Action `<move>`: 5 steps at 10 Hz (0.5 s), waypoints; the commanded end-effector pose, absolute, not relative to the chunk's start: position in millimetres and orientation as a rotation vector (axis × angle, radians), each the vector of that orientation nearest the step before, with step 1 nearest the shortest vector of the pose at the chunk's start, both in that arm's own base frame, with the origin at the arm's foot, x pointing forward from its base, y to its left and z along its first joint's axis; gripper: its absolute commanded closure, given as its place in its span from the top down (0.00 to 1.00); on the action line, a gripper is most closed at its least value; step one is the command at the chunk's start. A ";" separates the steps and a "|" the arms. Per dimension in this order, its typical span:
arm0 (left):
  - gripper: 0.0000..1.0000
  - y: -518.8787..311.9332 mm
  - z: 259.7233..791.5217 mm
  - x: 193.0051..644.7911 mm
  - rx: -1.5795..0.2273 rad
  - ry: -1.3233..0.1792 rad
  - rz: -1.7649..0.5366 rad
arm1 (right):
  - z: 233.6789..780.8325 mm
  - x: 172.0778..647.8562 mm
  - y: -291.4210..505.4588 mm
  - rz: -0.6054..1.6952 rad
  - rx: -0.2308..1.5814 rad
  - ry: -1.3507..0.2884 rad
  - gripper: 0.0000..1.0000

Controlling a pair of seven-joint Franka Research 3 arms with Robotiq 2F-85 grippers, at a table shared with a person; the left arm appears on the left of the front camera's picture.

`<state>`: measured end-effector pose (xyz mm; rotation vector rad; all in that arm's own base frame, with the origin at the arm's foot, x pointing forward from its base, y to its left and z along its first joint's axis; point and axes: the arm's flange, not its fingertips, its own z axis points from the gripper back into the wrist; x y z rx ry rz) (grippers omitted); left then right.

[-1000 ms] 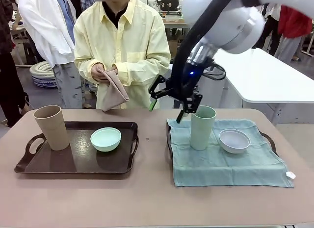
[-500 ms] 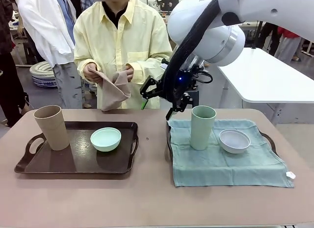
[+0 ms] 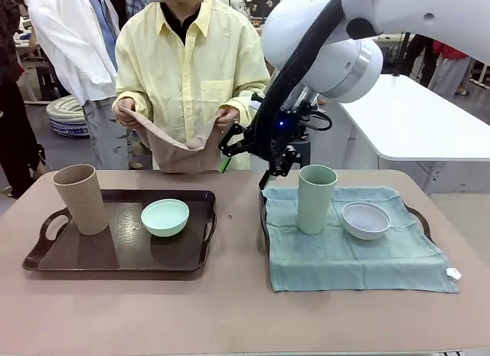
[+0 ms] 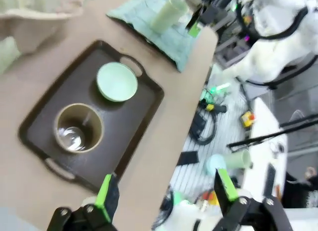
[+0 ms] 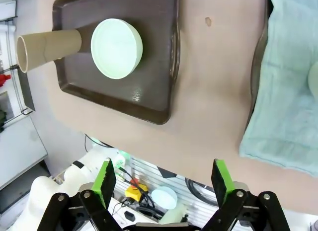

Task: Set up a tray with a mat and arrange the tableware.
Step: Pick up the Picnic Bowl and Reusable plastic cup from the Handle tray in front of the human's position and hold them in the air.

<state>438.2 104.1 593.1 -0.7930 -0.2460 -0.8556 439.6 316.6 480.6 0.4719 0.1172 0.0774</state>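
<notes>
Our right gripper [image 3: 245, 171] hangs open and empty. The dark tray [image 3: 115, 250] lies below it to the left, the teal mat [image 3: 344, 256] to the right. The tan tumbler [image 3: 80, 199] stands far left, the pale green tumbler [image 3: 316, 199] just right of the gripper; mint bowl [image 3: 164, 217] left, whitish bowl [image 3: 365, 220] right. Our left gripper [image 4: 165, 189], open too, hovers high off to the side of the dark tray.

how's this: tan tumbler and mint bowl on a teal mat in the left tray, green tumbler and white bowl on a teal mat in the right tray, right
No. The front view shows the left tray bare under the tan tumbler and mint bowl, no mat. The green tumbler and white bowl do sit on a teal mat in the right tray.
</notes>
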 end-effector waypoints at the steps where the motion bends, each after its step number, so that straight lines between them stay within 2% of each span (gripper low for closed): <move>1: 1.00 109.1 589.5 446.4 -0.655 -0.329 -1.055 | 477.6 436.3 339.3 0.149 0.432 0.108 1.00; 3: 1.00 111.8 588.7 458.8 -0.540 -0.448 -1.265 | 474.2 442.7 385.8 0.209 0.377 0.124 1.00; 5: 1.00 110.0 589.3 463.1 -0.592 -0.468 -1.487 | 461.6 451.5 439.3 0.252 0.314 0.171 1.00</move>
